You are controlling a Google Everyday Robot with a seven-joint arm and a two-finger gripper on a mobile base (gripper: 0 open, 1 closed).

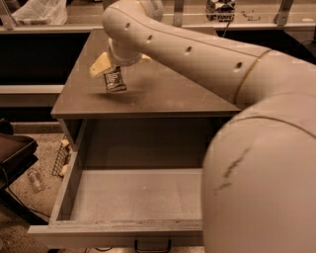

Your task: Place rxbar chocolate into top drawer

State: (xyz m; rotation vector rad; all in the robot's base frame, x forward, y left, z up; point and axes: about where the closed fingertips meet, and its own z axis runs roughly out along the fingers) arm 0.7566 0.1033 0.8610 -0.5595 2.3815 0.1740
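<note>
The rxbar chocolate [114,81], a small black wrapper with pale print, lies on the brown cabinet top [163,94] near its left side. My gripper [123,62] hangs right over the bar, one pale finger [101,64] to its upper left and the other to its right, open and holding nothing. The top drawer [69,183] is pulled out below the cabinet top, its flat grey floor bare, with the dark handle [153,245] on its front panel. My arm and body hide the drawer's right part.
My large pale body [261,188] fills the lower right. A white plastic bag [37,11] lies on the back counter. A dark seat [15,153], a wire rack [61,159] and a bottle [34,181] are on the floor at the left.
</note>
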